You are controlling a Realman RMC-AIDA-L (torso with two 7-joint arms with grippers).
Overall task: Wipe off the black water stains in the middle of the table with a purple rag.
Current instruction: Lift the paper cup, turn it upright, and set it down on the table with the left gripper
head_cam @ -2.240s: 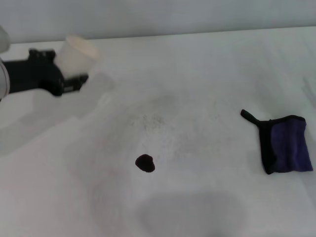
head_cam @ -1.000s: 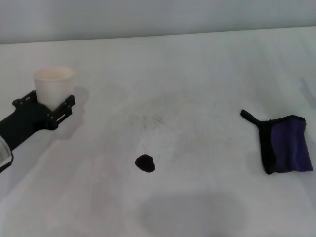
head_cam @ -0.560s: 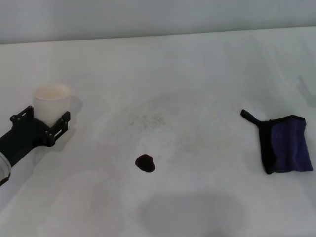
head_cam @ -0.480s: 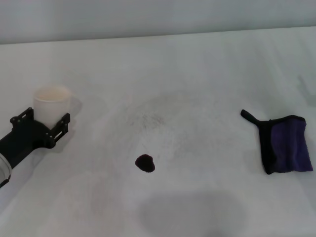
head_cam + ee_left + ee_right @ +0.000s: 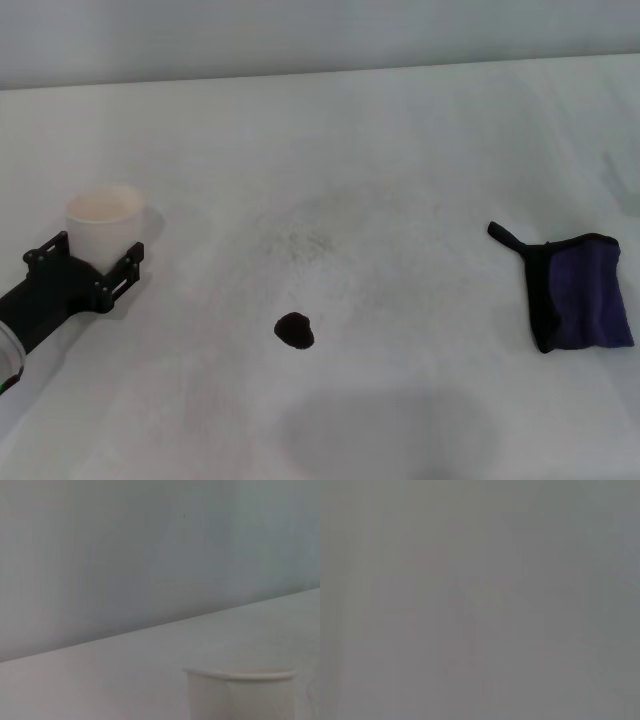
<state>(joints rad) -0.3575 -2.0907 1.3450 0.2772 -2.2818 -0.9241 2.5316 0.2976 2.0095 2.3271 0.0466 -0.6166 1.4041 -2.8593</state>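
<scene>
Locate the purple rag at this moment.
In the head view, the purple rag lies flat on the table's right side, well right of the black water stain, untouched.

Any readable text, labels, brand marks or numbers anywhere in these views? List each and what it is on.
None can be read.
Cup: plain white, no print showing.
Rag: purple with black edging, no visible tag text.
Left end effector: black, no markings legible.
Table: only the stain and faint smudges.
Right wrist view: featureless grey.
</scene>
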